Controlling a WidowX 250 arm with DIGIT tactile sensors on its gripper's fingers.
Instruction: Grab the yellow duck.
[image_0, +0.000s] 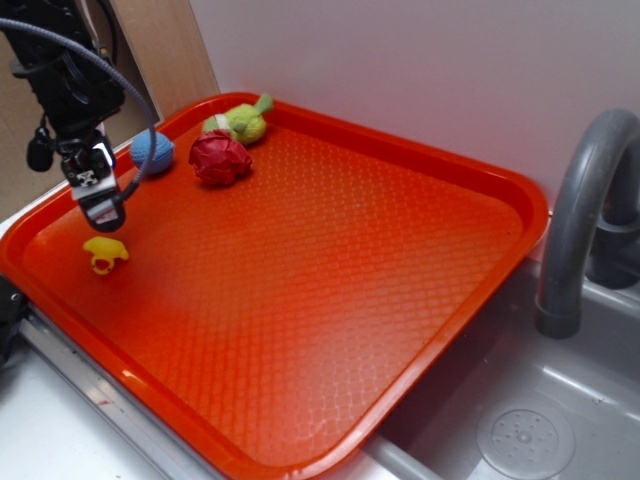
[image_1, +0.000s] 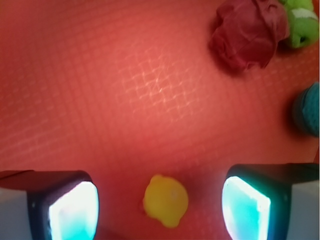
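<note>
Four small things sit on the red tray (image_0: 420, 190), and the one I am after, the yellow duck (image_0: 104, 253), lies near the tray's front left corner, well apart from the rest. My end effector (image_0: 103, 215) hangs just above it, not touching it, with its jaws spread wide. In the wrist view the duck (image_1: 165, 200) shows as a blurred yellow blob on the tray surface, lying between my two fingers (image_1: 75, 212) with a clear gap on each side. Toward the back left of the tray, the blue ball (image_0: 152, 152) rests beside a crumpled dark red lump (image_0: 220, 158), and the yellow-green plush toy (image_0: 240, 122) lies just behind that, close to the tray's rim. To the right of the tray, a grey faucet (image_0: 580, 210) curves over a grey sink (image_0: 530, 420).
</note>
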